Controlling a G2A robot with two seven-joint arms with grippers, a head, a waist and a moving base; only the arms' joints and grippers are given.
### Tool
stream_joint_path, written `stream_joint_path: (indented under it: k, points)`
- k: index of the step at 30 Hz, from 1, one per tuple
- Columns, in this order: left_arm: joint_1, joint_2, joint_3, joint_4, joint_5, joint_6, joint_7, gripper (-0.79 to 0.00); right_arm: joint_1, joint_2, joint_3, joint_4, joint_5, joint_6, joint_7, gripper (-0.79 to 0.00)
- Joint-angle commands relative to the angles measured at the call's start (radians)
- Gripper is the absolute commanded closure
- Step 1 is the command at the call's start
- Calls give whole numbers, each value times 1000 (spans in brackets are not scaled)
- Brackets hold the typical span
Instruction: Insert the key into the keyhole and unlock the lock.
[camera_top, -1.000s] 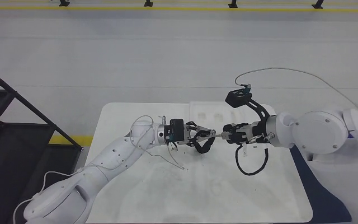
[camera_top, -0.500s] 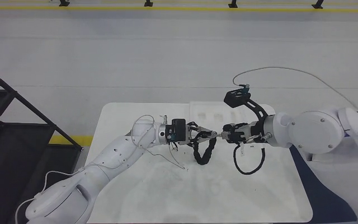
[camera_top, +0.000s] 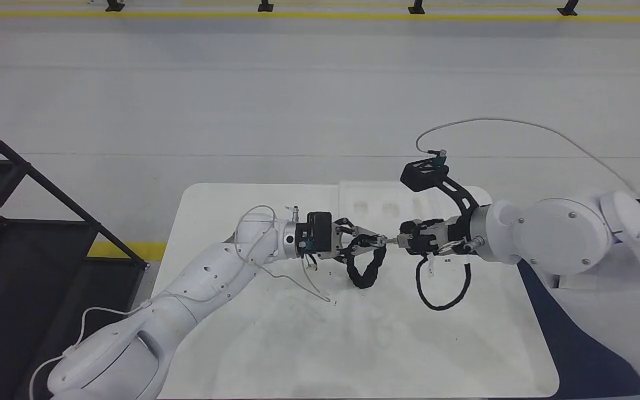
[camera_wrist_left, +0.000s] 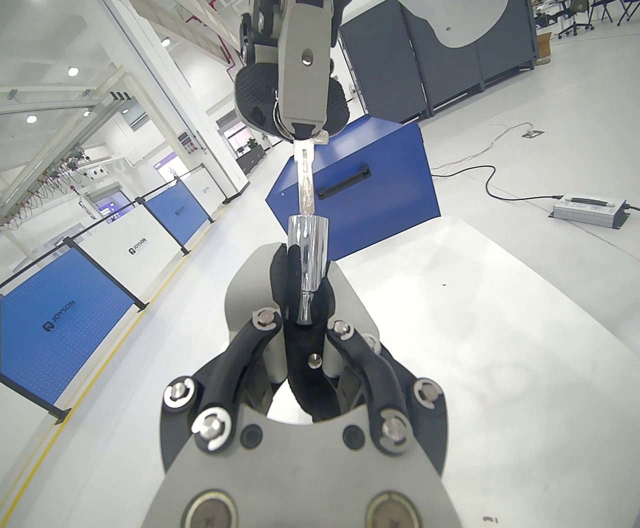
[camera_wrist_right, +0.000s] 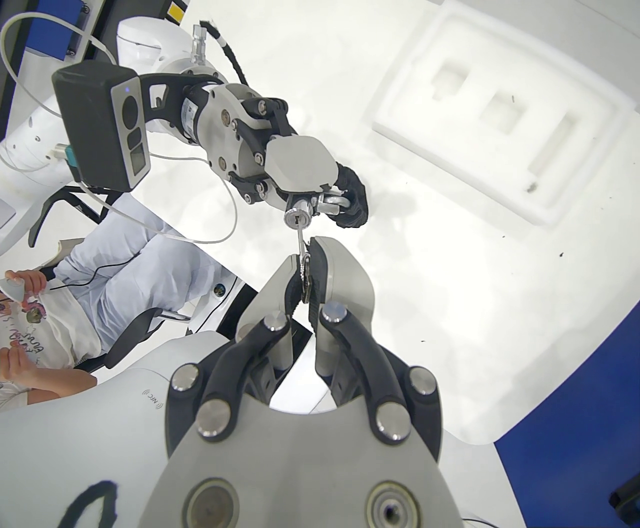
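Left end effector (camera_wrist_left: 300, 285) grips lock (camera_wrist_left: 307, 245), right end effector (camera_wrist_right: 306, 270) grips key (camera_wrist_left: 304, 180), foam tray (camera_wrist_right: 430, 120) nearby

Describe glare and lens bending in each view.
Left wrist view: bright glints on the chrome lock; wide lens makes the left gripper loom large. Right wrist view: foam tray nearly blends into the white table. Top view: even, soft light.

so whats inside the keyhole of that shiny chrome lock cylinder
Nothing yet; the tip of the flat silver key is just in front of it, its head pinched in the right gripper. The left gripper holds the chrome lock cylinder.
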Motion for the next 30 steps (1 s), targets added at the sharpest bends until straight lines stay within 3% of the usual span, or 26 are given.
stream_joint_path:
  k: [1,30]
  points:
    - [0,-1,-2,0,3,-3,1,0,4,3,-6,0,1,1,-1,0]
    - [5,-14,-29,0,25,-52,-9,0,86,24,-111,-9,-4,12,-12,0]
